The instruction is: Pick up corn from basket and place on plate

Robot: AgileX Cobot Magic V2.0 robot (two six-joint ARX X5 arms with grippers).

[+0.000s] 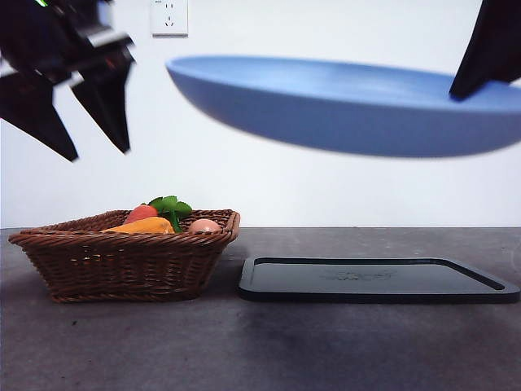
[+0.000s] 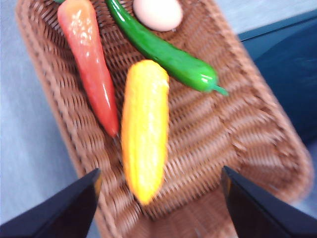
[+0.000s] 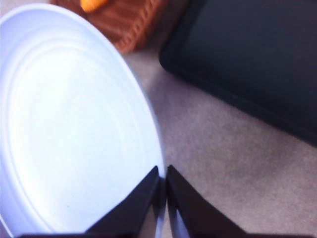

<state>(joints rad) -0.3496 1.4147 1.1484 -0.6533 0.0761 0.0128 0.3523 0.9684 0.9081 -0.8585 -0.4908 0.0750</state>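
Note:
The corn (image 2: 144,129), a long orange-yellow cob, lies in the brown wicker basket (image 2: 223,139). My left gripper (image 2: 161,171) hovers open above it, one jaw to each side of the cob's near end, not touching. In the front view the corn (image 1: 146,226) peeks over the rim of the basket (image 1: 122,261), with the left gripper (image 1: 98,153) high above. The light-blue plate (image 1: 342,106) hangs tilted in the air above the table. My right gripper (image 3: 162,168) is shut on the rim of the plate (image 3: 74,129) and shows at the top right (image 1: 488,61).
A red-orange carrot (image 2: 91,64), a green pepper (image 2: 163,52) and a tan egg (image 2: 158,12) share the basket with the corn. A flat black tray (image 1: 374,281) lies on the grey table right of the basket, beneath the raised plate.

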